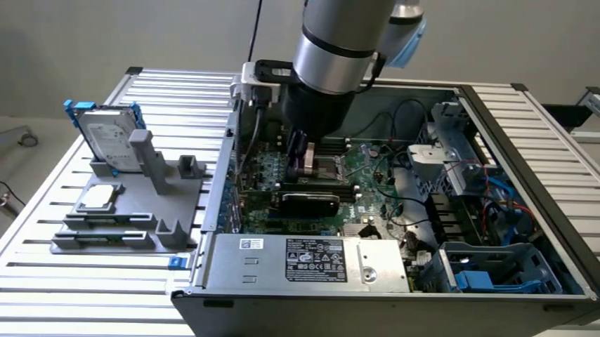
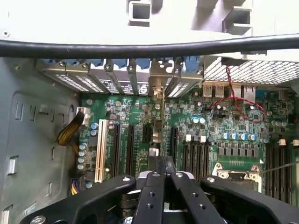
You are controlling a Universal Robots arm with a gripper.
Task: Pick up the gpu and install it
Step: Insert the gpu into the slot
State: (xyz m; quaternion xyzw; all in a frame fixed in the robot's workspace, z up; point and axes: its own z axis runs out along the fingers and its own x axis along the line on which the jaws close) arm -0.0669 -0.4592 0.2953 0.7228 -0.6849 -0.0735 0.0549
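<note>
While upright over the motherboard (image 2: 219,126), the gpu (image 2: 155,135) may or may not be clamped in the claw (image 2: 159,179); I cannot tell.

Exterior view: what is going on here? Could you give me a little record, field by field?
setting: open computer case on a slatted table
arm: reaches down into the case
gripper: shut, just above the gpu
gpu: standing on edge on the motherboard, black shroud facing the camera
grip on gpu: cannot tell
holder: grey, on the table at the exterior view's left of the case
on holder: upright hard drive with blue frame, small flat cpu
</note>
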